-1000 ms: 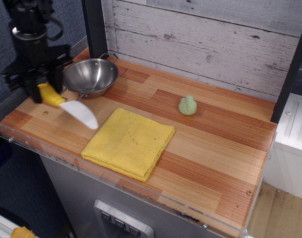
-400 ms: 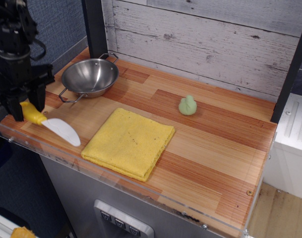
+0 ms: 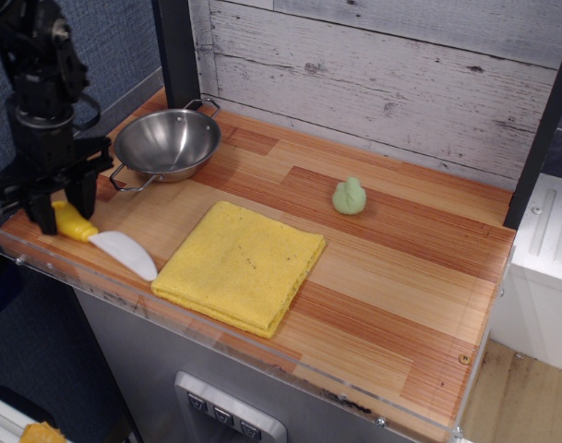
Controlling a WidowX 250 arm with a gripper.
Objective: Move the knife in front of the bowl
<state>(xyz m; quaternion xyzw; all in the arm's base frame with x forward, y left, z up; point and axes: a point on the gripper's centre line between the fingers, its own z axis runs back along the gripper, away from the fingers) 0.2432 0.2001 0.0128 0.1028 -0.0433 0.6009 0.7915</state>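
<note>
The knife has a yellow handle and a white blade. It lies low at the front left corner of the wooden counter, blade pointing right toward the yellow cloth. My gripper stands over the handle with a finger on each side, shut on it. The steel bowl sits at the back left, behind and to the right of the gripper, a short gap away from the knife. The end of the handle is hidden behind the left finger.
A folded yellow cloth lies in the middle front, just right of the blade tip. A small green toy sits mid-right. A clear rim runs along the front edge. A dark post stands behind the bowl.
My gripper carried the knife from beside the bowl forward and left toward the front edge, then lowered it and shifted slightly right. The bowl, cloth and green toy have not moved.
</note>
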